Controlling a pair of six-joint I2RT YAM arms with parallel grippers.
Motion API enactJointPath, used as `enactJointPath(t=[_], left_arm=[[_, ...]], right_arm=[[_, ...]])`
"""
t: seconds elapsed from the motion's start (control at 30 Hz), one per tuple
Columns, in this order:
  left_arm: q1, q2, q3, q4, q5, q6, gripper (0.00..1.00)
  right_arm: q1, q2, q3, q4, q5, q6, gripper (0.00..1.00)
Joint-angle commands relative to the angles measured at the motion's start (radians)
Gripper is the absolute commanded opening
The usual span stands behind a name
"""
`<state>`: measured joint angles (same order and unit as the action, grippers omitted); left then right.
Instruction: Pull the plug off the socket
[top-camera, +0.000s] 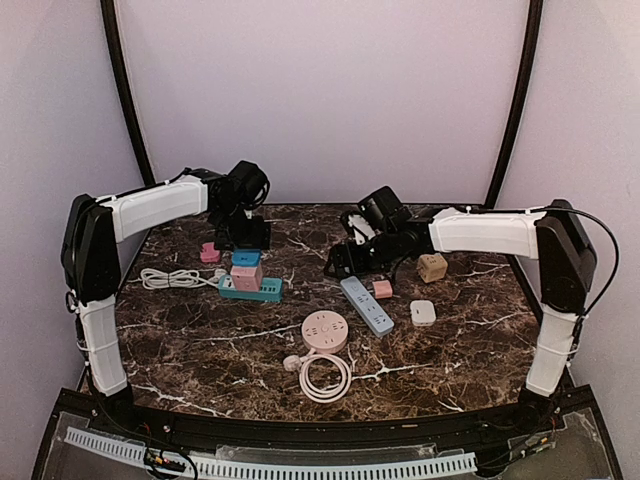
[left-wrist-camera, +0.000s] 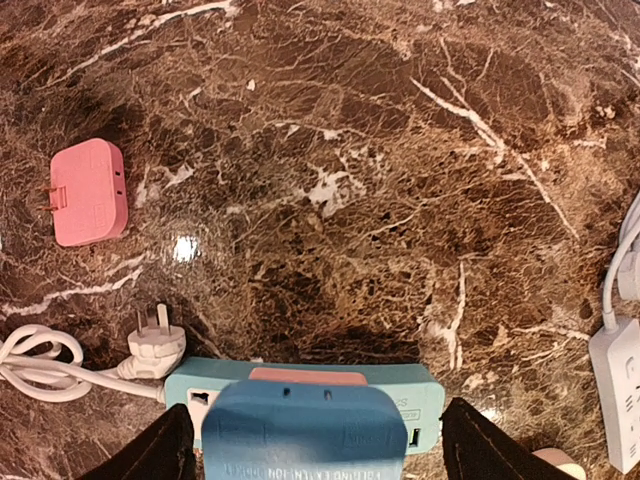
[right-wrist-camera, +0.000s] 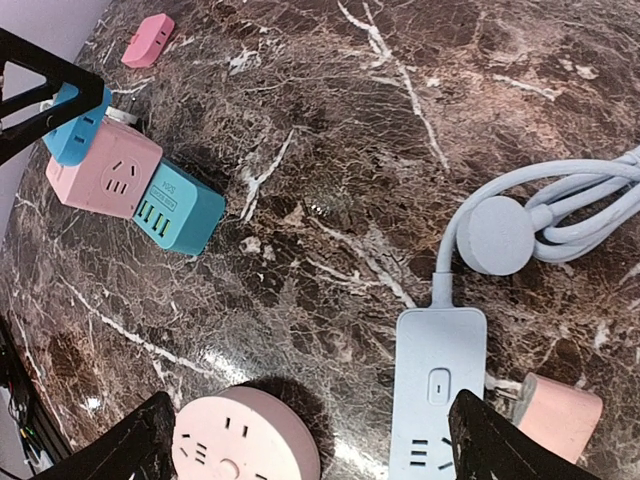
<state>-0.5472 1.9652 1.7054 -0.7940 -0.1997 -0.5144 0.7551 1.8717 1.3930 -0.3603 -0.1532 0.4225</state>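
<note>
The left end effector (left-wrist-camera: 316, 450) is hovering, fingers spread either side of the blue plug (left-wrist-camera: 290, 418) seated on the pink cube socket on the teal power strip (left-wrist-camera: 425, 392), so it looks to be lining up the grasp, though contact is hard to judge. The right end effector (right-wrist-camera: 315, 445), also spread and empty, is hanging well right of that strip. The next move is calling for pinching the plug and pulling straight up.
</note>
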Motion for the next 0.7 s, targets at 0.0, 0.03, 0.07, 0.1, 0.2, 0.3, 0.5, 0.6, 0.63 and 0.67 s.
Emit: enactJointPath(t=[0.0,0.03,0.07,0.1,0.2,0.3,0.5,0.6,0.63,0.67], left_arm=[[-0.001,0.011,0.010,-0.084,-0.022,0.003,0.84],[-0.002,0.011,0.005,-0.083,-0.019,-0.002,0.84],[-0.002,0.012,0.002,-0.080,-0.018,-0.004,0.84],[-0.002,0.012,-0.003,-0.079,-0.019,-0.007,0.84],[-0.002,0.013,-0.013,-0.068,-0.014,-0.011,0.81],[-0.003,0.015,-0.015,-0.062,0.004,-0.017,0.78],[-0.020,0.024,-0.017,-0.050,0.011,-0.016,0.68],[-0.046,0.024,0.000,-0.033,0.030,0.009,0.62],[-0.054,0.024,0.004,-0.018,0.034,0.018,0.60],[-0.071,0.024,0.011,-0.010,0.047,0.038,0.58]], right_arm=[[0.020,0.033,0.039,0.014,-0.017,-0.017,0.92],[0.024,0.038,0.043,0.013,-0.019,-0.019,0.92],[0.024,0.043,0.047,0.010,-0.020,-0.020,0.92],[0.026,0.047,0.050,0.007,-0.019,-0.022,0.92],[0.029,0.049,0.051,0.004,-0.018,-0.025,0.92],[0.027,0.049,0.049,0.004,-0.017,-0.026,0.92],[0.029,0.049,0.053,0.003,-0.022,-0.028,0.91],[0.029,0.047,0.055,-0.002,-0.022,-0.030,0.91],[0.028,0.045,0.055,-0.003,-0.021,-0.030,0.91],[0.028,0.045,0.056,-0.004,-0.018,-0.030,0.91]])
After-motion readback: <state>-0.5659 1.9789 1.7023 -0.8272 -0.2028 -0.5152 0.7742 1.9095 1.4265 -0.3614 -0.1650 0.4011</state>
